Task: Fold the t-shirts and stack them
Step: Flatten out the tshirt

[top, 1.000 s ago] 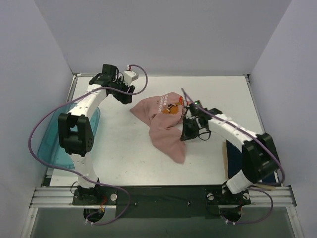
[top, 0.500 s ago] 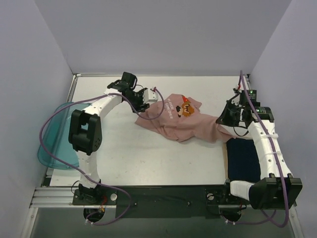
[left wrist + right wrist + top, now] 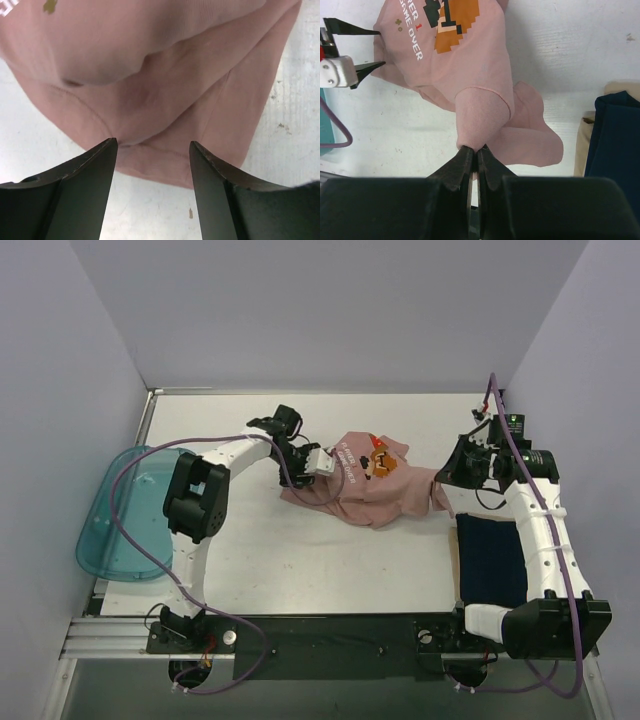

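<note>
The dusty pink t-shirt point(image 3: 365, 483) with its orange, black and white print lies rumpled at the table's middle back. It fills the top of the left wrist view point(image 3: 150, 75) and shows in the right wrist view point(image 3: 455, 60). My right gripper point(image 3: 447, 473) point(image 3: 474, 149) is shut on a bunched fold at the shirt's right end. My left gripper point(image 3: 303, 468) point(image 3: 152, 145) is open at the shirt's left edge, its jaws on either side of the hem. The navy t-shirt point(image 3: 491, 560) point(image 3: 617, 135) lies folded at the right.
The teal plastic tray point(image 3: 125, 515) lies at the table's left edge. A tan folded t-shirt shows under the navy shirt. Purple cables loop from both arms. Bare white table point(image 3: 330, 560) lies in front of the pink shirt.
My left gripper has moved right and forward to the pink shirt's left edge. The shirt has been drawn out longer between the two grippers. My right gripper has risen and moved right and still holds the cloth.
</note>
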Robot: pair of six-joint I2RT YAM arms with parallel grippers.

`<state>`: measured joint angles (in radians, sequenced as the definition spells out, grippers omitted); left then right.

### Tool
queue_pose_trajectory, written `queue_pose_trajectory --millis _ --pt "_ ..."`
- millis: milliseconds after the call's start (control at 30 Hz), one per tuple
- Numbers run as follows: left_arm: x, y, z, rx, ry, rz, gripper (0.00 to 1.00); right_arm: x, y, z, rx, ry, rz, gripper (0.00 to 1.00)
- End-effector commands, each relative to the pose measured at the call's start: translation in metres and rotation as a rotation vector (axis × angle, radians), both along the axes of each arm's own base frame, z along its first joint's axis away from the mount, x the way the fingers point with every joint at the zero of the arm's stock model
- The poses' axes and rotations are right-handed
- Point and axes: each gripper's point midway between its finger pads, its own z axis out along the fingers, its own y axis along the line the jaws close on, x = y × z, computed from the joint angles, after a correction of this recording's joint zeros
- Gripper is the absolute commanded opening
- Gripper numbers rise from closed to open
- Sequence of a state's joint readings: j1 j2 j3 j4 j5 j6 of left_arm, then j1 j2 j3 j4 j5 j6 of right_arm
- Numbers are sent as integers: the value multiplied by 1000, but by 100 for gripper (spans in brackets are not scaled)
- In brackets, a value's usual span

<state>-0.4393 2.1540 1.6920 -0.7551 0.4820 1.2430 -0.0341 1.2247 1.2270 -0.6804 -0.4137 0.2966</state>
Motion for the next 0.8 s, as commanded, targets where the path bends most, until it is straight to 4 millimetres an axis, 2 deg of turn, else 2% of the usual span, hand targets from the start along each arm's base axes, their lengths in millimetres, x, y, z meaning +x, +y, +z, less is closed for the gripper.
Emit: queue_pose_trajectory --millis 0,100,133,167,200,233,300,333,367,400,433,467,500,533,567,600,633,700,733,767 --pt "20 -5 -10 57 -73 -14 70 -4 2 4 15 7 8 0" --pt "22 0 -20 111 -82 -7 66 -2 2 10 15 -7 10 0" --pt "21 1 -19 112 -81 -11 53 -1 2 14 14 -21 9 0" --pt "18 -1 -17 101 -75 -21 11 0 1 18 14 -31 5 0" --pt "18 -1 -9 94 -86 -16 0 1 1 26 12 -53 2 0" --pt "19 -2 -4 80 -87 15 0 3 0 31 11 -68 -3 0" --pt "29 -3 30 33 -124 96 0 7 -2 52 5 -119 -16 0" --pt "35 0 54 5 -149 150 0 12 -4 73 2 -174 -22 0" --pt "48 2 83 -35 -168 246 0 14 -6 86 0 -204 -32 0" --pt "50 14 109 -57 -173 309 0 17 -12 110 -6 -267 -49 0" --pt "60 17 159 -138 -218 379 0 19 -16 125 -3 -302 -67 0" --pt "58 32 174 -152 -197 420 0 22 -26 153 -6 -372 -103 0" --pt "60 38 225 -222 -262 455 0 22 -28 165 14 -396 -115 0" --pt "58 55 239 -219 -265 497 0 22 -38 192 11 -464 -147 0" --pt "54 63 284 -277 -333 534 0 21 -40 204 25 -491 -162 0" --pt "49 79 300 -280 -341 574 0 19 -47 228 18 -550 -185 0" --pt "40 87 334 -321 -392 588 0 18 -50 238 15 -577 -198 0" --pt "18 107 375 -364 -443 637 0 6 -53 279 -3 -684 -210 0" --pt "10 115 386 -371 -462 655 0 3 -53 288 -6 -710 -212 0" --pt "-8 120 408 -402 -500 659 0 -6 -51 306 -18 -763 -207 0"
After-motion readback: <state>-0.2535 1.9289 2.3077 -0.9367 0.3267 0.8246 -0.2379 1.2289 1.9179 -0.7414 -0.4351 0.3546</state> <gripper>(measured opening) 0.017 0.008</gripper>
